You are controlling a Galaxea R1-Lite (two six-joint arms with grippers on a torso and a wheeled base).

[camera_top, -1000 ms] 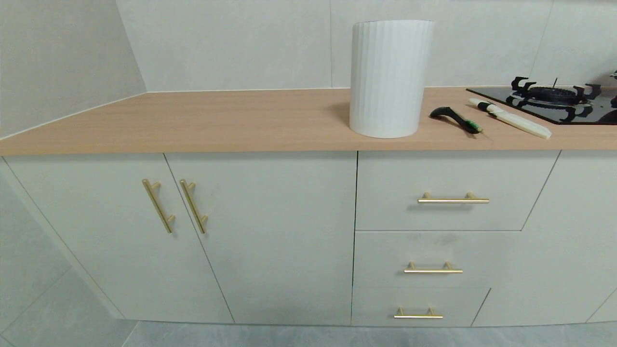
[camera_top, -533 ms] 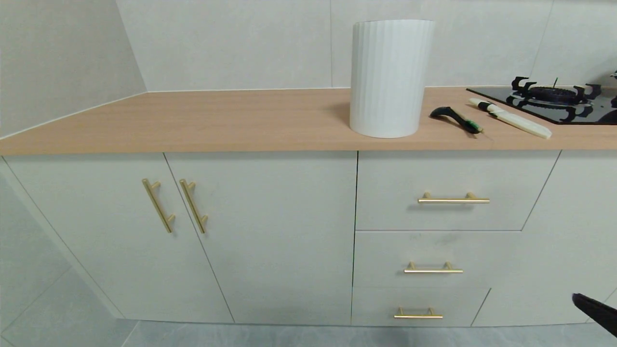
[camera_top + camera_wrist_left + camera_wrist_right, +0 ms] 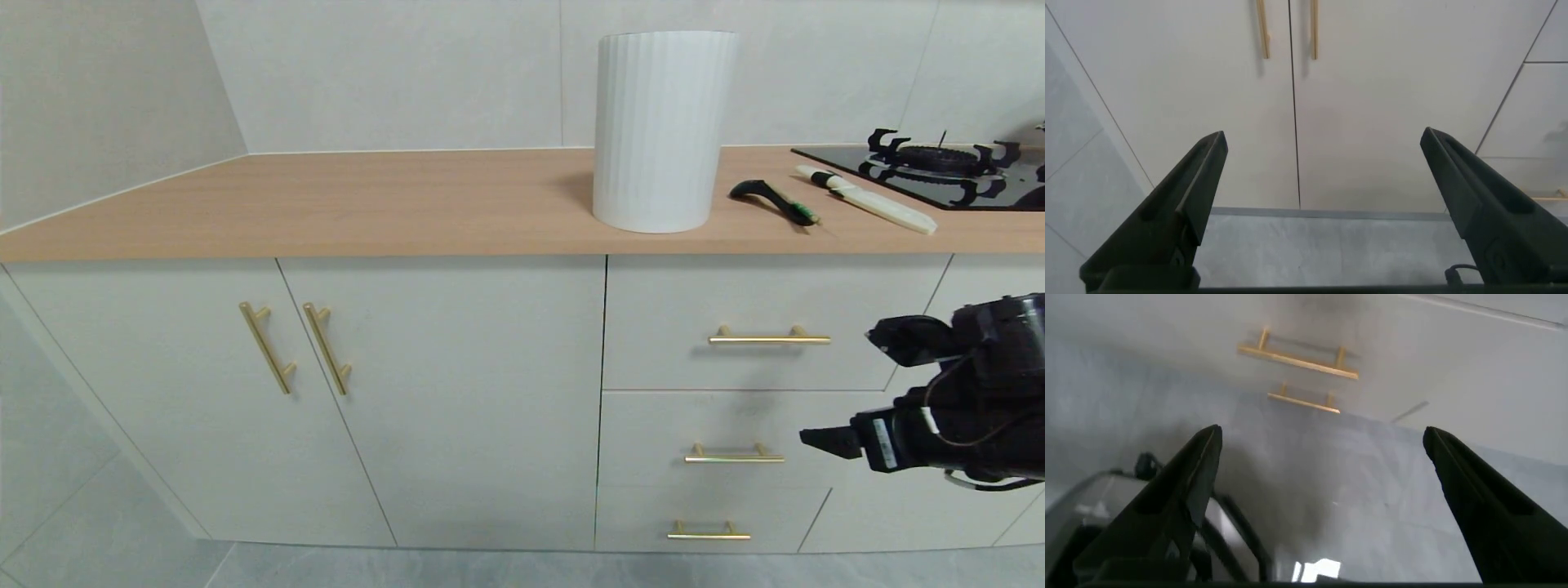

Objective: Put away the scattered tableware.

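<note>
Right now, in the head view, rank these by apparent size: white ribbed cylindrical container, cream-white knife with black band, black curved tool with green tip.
1. The white ribbed cylindrical container, by far the largest.
2. The cream-white knife, clearly longer than the tool.
3. The black curved tool, smallest.

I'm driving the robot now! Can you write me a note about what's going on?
Left end effector: open, empty, low before the cupboard doors.
Right end effector: open, empty, in front of the drawers.
Peeler and knife lie on the counter, right of the white jar.
Done: nothing put away yet; drawers shut.
Left: put both away.
</note>
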